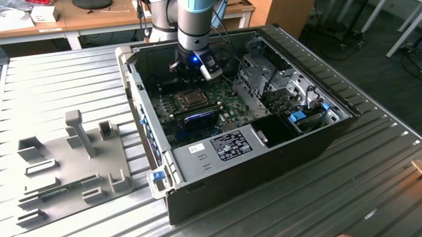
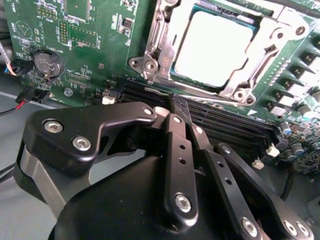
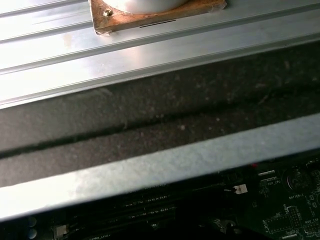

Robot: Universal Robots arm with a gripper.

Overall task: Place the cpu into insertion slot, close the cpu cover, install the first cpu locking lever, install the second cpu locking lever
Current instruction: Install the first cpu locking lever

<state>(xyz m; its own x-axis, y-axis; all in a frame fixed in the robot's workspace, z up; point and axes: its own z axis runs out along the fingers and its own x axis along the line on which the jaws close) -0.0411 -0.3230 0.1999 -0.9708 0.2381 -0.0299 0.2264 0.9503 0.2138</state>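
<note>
— Jaws first: how do they stand?

— Closed, as far as I can see. In the second wrist view my gripper (image 2: pixel 174 111) has its black fingers (image 2: pixel 177 150) pressed together, with nothing between them.

— And around them, starting at the exterior view's left?

— Grey fixture tray (image 1: pixel 72 163), well apart from my jaws, lying on the ribbed metal table (image 1: pixel 53 79). Then the open computer case (image 1: pixel 264 168), with my arm inside it and my jaws hanging close over the green circuit board (image 2: pixel 100 45).

— Where is the cpu?

— Just beyond my jaws, not touching them. The cpu (image 2: pixel 212 47) sits in the insertion slot (image 2: pixel 195 86), its top bright silver. The cpu cover (image 2: pixel 257 52) lies flat around it as a shiny frame. Between that frame and my jaws run the long black memory slots (image 2: pixel 230 125).

— Further along?

— The metal drive cage (image 1: pixel 260 79), near my jaws on the exterior view's right, inside the same case.
</note>
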